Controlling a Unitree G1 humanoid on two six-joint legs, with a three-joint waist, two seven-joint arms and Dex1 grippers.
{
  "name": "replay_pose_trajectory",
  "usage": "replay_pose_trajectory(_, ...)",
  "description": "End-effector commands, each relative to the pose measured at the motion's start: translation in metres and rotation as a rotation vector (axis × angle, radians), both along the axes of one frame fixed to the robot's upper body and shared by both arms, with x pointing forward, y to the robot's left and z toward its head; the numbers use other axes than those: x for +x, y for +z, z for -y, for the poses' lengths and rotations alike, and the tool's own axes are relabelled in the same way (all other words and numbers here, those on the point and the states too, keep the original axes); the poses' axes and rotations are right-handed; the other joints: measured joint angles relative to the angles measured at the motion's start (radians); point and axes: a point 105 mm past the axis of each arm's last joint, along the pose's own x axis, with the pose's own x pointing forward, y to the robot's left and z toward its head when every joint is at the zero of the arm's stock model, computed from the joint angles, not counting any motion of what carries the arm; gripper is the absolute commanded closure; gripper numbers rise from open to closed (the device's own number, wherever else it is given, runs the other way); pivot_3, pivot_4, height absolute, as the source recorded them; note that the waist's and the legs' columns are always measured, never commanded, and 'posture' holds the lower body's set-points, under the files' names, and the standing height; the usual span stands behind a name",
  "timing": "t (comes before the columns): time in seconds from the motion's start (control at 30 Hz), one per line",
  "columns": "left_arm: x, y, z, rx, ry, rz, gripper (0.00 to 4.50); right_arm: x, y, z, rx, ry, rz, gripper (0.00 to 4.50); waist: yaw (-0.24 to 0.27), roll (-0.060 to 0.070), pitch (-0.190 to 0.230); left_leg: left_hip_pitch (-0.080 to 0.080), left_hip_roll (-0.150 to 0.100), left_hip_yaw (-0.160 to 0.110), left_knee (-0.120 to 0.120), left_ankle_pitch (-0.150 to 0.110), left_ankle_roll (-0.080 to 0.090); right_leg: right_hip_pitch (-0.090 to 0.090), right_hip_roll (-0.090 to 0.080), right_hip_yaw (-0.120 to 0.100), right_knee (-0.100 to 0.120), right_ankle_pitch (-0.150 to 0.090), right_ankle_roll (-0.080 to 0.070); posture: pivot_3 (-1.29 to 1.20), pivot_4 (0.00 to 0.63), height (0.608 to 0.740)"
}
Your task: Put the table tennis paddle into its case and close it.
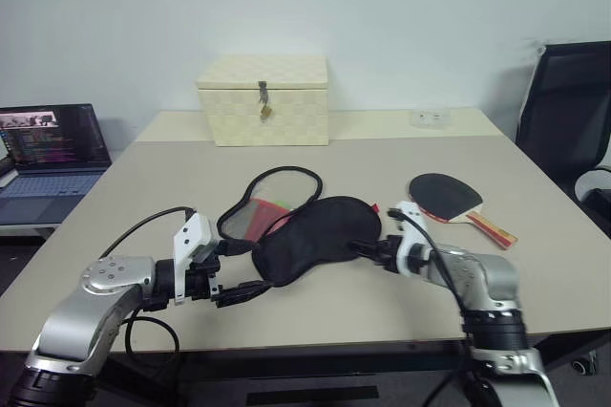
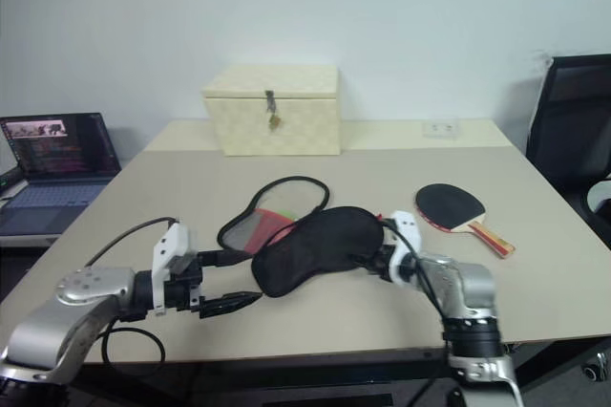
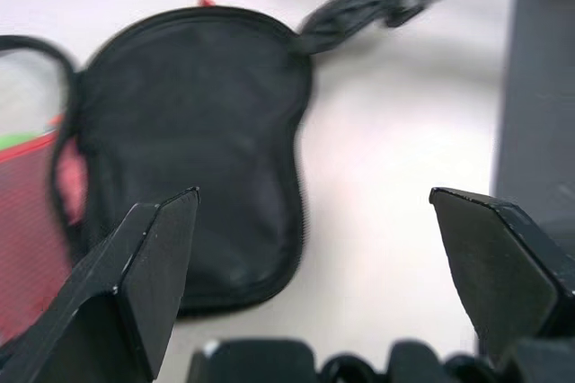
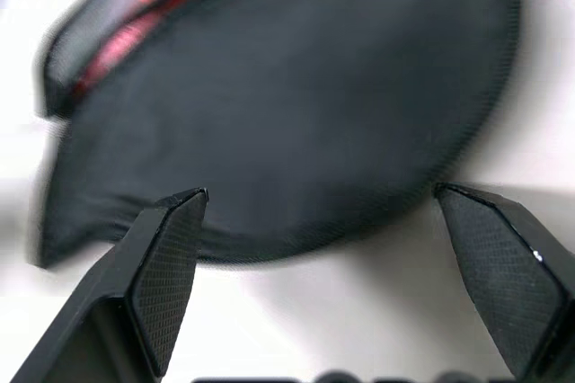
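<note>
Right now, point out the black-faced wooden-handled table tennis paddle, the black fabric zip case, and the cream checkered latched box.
table tennis paddle [image 1: 445, 194]: left eye view, black rubber face.
case [image 1: 315, 237]: left eye view, black fabric top.
cream checkered box [image 1: 272, 113]: left eye view, front wall below latch.

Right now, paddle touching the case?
Apart. The left eye view shows bare table between the table tennis paddle and the case.

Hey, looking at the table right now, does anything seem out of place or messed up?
Nothing looks damaged or spilled. The case lies unzipped mid-table, its mesh half flopped open, and the table tennis paddle lies outside it nearer the right side. The cream box at the back sits square and latched.
</note>
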Motion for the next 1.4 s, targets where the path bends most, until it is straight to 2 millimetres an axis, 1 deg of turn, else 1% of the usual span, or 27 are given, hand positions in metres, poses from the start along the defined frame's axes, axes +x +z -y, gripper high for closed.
replay_pose_trajectory(0.03, -0.003, 0.017, -0.002, -0.003, -0.009, 0.042, 0.0, 0.002, 0.019, -0.023, 0.058, 0.039, 0.031, 0.05, 0.004, 0.0, 0.0, 0.0, 0.0, 0.0, -0.002, 0.0, 0.0, 0.0, 0.0, -0.001, 0.0, 0.0, -0.001, 0.0, 0.15, 0.74)
replay_pose_trajectory(0.2, -0.004, 0.017, 0.0, -0.003, -0.011, 0.039, 0.0, 0.0, 0.025, -0.041, 0.118, 0.051, 0.006, 0.05, 0.015, 0.0, 0.0, -0.004, -0.002, -0.001, -0.004, 0.0, 0.0, -0.004, -0.002, -0.002, -0.001, -0.001, -0.001, 0.0, 0.15, 0.74)
replay_pose_trajectory(0.3, -0.004, 0.017, 0.0, -0.002, -0.008, 0.038, 0.0, -0.005, 0.025, -0.047, 0.144, 0.058, -0.017, 0.6, 0.014, 0.0, 0.0, -0.004, -0.002, -0.001, -0.004, 0.0, 0.0, -0.004, -0.003, -0.001, -0.001, -0.001, -0.001, 0.0, 0.15, 0.74)
replay_pose_trajectory(0.37, -0.003, 0.016, 0.001, -0.001, -0.008, 0.038, 0.0, -0.01, 0.024, -0.049, 0.153, 0.076, -0.033, 1.25, 0.013, 0.0, 0.0, -0.003, -0.002, -0.001, -0.004, 0.0, 0.0, -0.004, -0.002, -0.002, 0.0, -0.001, -0.001, 0.0, 0.15, 0.74)
replay_pose_trajectory(0.47, -0.003, 0.016, 0.002, -0.001, -0.01, 0.037, 0.0, -0.015, 0.024, -0.047, 0.146, 0.099, -0.049, 2.35, 0.013, 0.0, 0.0, -0.003, -0.002, -0.001, -0.004, 0.0, 0.0, -0.004, -0.002, -0.002, 0.0, -0.001, -0.001, 0.0, 0.15, 0.74)
replay_pose_trajectory(0.57, -0.003, 0.015, 0.003, -0.002, -0.013, 0.037, 0.0, -0.016, 0.019, -0.034, 0.081, 0.128, -0.049, 3.32, 0.014, 0.0, 0.0, -0.004, -0.002, -0.001, -0.004, 0.0, 0.0, -0.004, -0.002, -0.002, -0.001, -0.001, -0.001, 0.0, 0.15, 0.74)
replay_pose_trajectory(0.63, -0.003, 0.015, 0.004, -0.002, -0.016, 0.038, 0.0, -0.014, 0.017, -0.024, 0.039, 0.138, -0.047, 4.06, 0.016, 0.0, 0.0, -0.004, -0.003, -0.001, -0.003, 0.0, 0.0, -0.004, -0.002, -0.002, -0.001, -0.001, -0.001, 0.0, 0.15, 0.74)
replay_pose_trajectory(0.67, -0.003, 0.015, 0.005, -0.003, -0.017, 0.039, 0.0, -0.012, 0.017, -0.019, 0.019, 0.144, -0.043, 4.36, 0.017, 0.0, 0.0, -0.004, -0.003, 0.0, -0.003, 0.0, 0.0, -0.004, -0.002, -0.003, -0.001, -0.001, -0.001, 0.0, 0.15, 0.74)
replay_pose_trajectory(0.7, -0.003, 0.015, 0.005, -0.002, -0.018, 0.039, 0.0, -0.01, 0.017, -0.014, -0.005, 0.151, -0.037, 4.47, 0.015, 0.0, 0.0, -0.004, -0.003, 0.0, -0.003, 0.0, 0.0, -0.004, -0.002, -0.002, -0.001, -0.001, -0.001, 0.0, 0.15, 0.74)
replay_pose_trajectory(0.73, -0.003, 0.015, 0.005, -0.002, -0.018, 0.04, 0.0, -0.008, 0.018, -0.011, -0.02, 0.157, -0.032, 4.47, 0.014, 0.0, 0.0, -0.004, -0.003, 0.0, -0.003, 0.0, 0.0, -0.004, -0.002, -0.002, -0.001, -0.001, -0.001, 0.0, 0.15, 0.74)
replay_pose_trajectory(0.8, -0.004, 0.014, 0.007, -0.002, -0.02, 0.042, 0.0, 0.0, 0.021, 0.004, -0.094, 0.189, -0.009, 4.47, 0.01, 0.001, 0.001, -0.004, -0.002, 0.001, -0.003, 0.0, 0.0, -0.004, -0.002, -0.002, -0.001, -0.001, -0.001, 0.0, 0.15, 0.74)
replay_pose_trajectory(0.9, -0.005, 0.013, 0.011, -0.003, -0.022, 0.044, 0.0, 0.009, 0.026, 0.021, -0.222, 0.281, 0.034, 4.47, 0.009, 0.001, 0.001, -0.004, -0.003, 0.002, -0.003, 0.0, 0.0, -0.004, 0.0, -0.002, -0.001, -0.001, -0.001, 0.0, 0.15, 0.74)
replay_pose_trajectory(0.97, -0.005, 0.013, 0.012, -0.004, -0.022, 0.046, 0.0, 0.015, 0.028, 0.026, -0.278, 0.318, 0.058, 4.47, 0.009, 0.001, 0.001, -0.004, -0.003, 0.002, -0.004, 0.0, 0.0, -0.004, 0.0, -0.002, -0.001, -0.001, -0.001, 0.0, 0.15, 0.74)
replay_pose_trajectory(1.2, -0.005, 0.013, 0.014, -0.004, -0.017, 0.054, 0.0, 0.053, 0.043, 0.039, -0.463, 0.379, 0.167, 4.47, 0.007, 0.001, 0.002, -0.004, -0.002, 0.002, -0.004, 0.0, 0.0, -0.005, 0.0, -0.001, 0.0, -0.001, -0.001, 0.0, 0.15, 0.74)
replay_pose_trajectory(1.4, -0.005, 0.014, 0.012, 0.003, 0.0, 0.061, 0.0, 0.071, 0.051, 0.048, -0.585, 0.386, 0.223, 4.47, 0.008, 0.001, 0.002, -0.004, -0.003, 0.002, -0.004, 0.0, 0.0, -0.005, -0.002, -0.002, -0.001, -0.001, -0.001, 0.0, 0.15, 0.74)
